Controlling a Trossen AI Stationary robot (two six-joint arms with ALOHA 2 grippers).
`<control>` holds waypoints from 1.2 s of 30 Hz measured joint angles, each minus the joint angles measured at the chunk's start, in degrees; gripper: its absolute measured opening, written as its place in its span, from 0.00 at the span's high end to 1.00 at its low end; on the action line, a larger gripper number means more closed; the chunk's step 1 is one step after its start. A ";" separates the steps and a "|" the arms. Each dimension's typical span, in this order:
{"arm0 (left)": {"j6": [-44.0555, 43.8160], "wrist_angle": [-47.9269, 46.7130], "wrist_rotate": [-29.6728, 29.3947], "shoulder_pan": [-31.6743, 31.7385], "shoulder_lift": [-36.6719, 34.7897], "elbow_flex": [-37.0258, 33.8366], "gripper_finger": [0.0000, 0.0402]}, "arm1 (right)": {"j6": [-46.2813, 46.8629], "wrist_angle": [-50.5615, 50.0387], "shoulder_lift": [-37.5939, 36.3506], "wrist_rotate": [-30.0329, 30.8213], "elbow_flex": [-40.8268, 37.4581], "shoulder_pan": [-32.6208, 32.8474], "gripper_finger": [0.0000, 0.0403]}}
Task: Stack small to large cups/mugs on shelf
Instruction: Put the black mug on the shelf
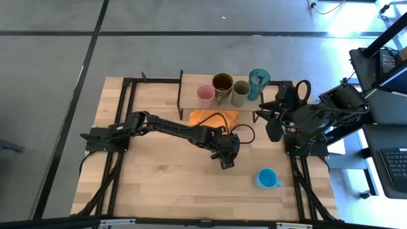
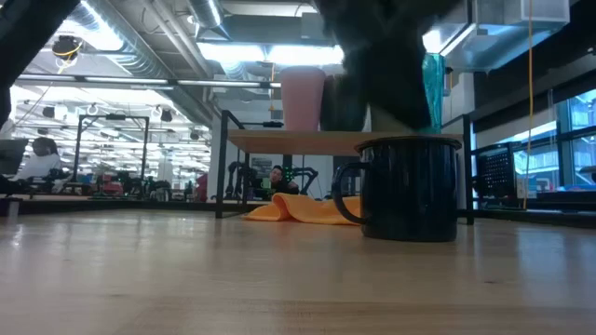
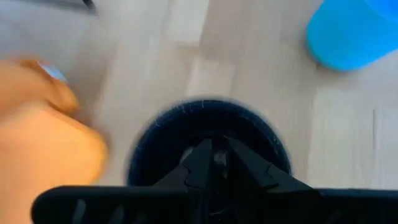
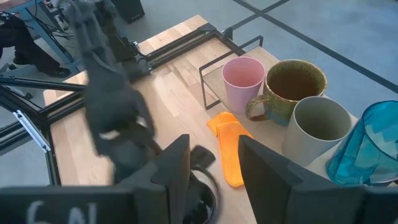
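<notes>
A black mug stands on the tabletop near the middle, its handle to one side. My left gripper comes down on the mug's mouth with its fingers close together. The pink cup, mustard-brown mug, olive-grey cup and teal tumbler stand in a row on the shelf. The light blue mug stands on the table at the near right. My right gripper hangs open, high by the shelf's right end, holding nothing. My left gripper is nearly shut above the black mug's top, and its fingers slant down from above toward the mouth. The gripper does not hold any part of the rim yet. The mug is upright, its bottom at the tabletop.
An orange cloth lies crumpled on the table just in front of the shelf, between it and the black mug. The shelf's black legs stand at its ends. Bare tabletop stretches along the near and left sides.
</notes>
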 joint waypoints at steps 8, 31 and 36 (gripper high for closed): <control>6.77 -3.97 -7.10 -1.75 -5.90 0.12 0.89 | 0.02 0.00 0.04 -0.32 0.00 -0.02 0.66; 3.91 -7.15 6.49 6.33 -4.80 -4.77 0.68 | 1.68 0.00 0.04 -0.51 0.00 -0.02 0.39; 3.95 -7.14 6.43 6.35 -4.06 -4.77 0.68 | 1.68 0.00 0.07 -0.51 0.00 -0.02 0.39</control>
